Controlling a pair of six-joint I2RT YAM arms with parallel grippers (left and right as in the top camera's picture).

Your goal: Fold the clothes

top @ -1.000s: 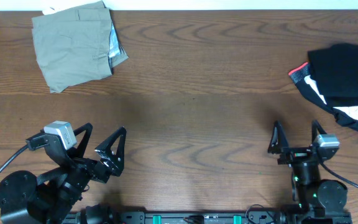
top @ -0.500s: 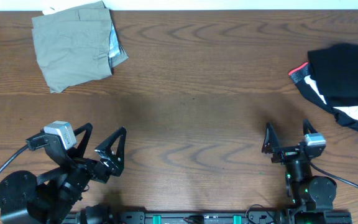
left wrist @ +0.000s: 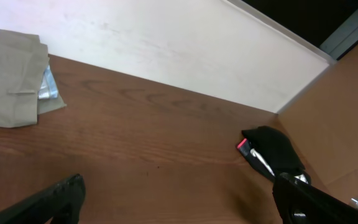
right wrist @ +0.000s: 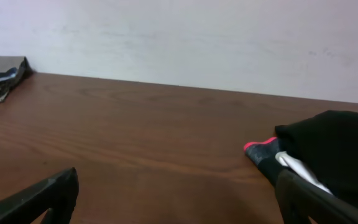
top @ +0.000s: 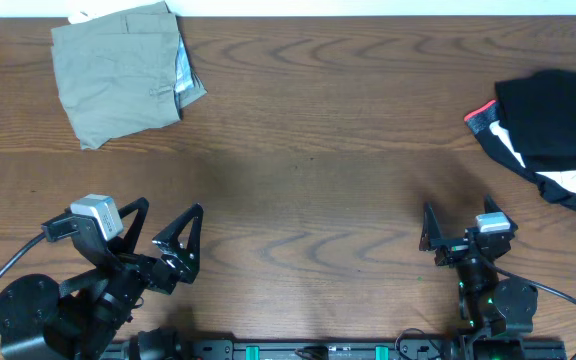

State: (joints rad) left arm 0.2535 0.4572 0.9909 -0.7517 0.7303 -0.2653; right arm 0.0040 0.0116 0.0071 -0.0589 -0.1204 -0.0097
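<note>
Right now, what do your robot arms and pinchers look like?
All black! The left gripper and right gripper each have two pointed, triangle-shaped fingers, with a small light-grey camera box behind them. Thin black cables trail from the camera boxes, and tiny green lights glow on the right arm.

Robot lab: 2 arms (top: 98, 285) at a wood-grain table (top: 308, 200).

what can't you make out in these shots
- shorts: left wrist view cuts them at the left edge; right wrist view shows only a small corner.
- dark pile: overhead's right edge crops it; how many garments unclear.
- pile, right wrist view: a finger covers its lower part.
</note>
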